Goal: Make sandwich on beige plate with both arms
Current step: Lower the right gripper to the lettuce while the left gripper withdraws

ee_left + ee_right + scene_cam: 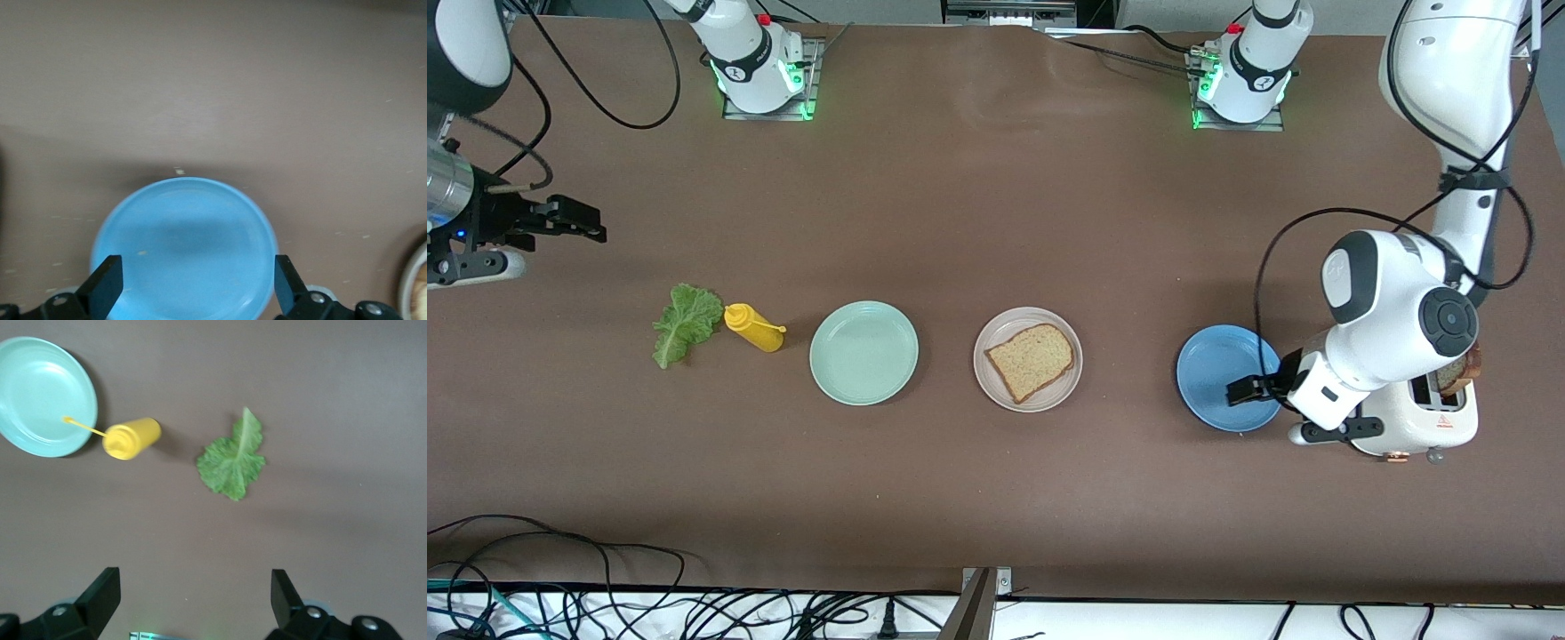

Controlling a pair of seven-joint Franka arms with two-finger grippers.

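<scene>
left end effector [1249, 391] over blue plate [1214, 373] (agape)

brown table [996, 204], plates [863, 353], lettuce [686, 323], toaster [1440, 418]

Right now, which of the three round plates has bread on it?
The pale beige round plate, in the middle of the row, holds one brown-crusted bread slice; the mint-green plate and blue plate hold nothing.
</scene>
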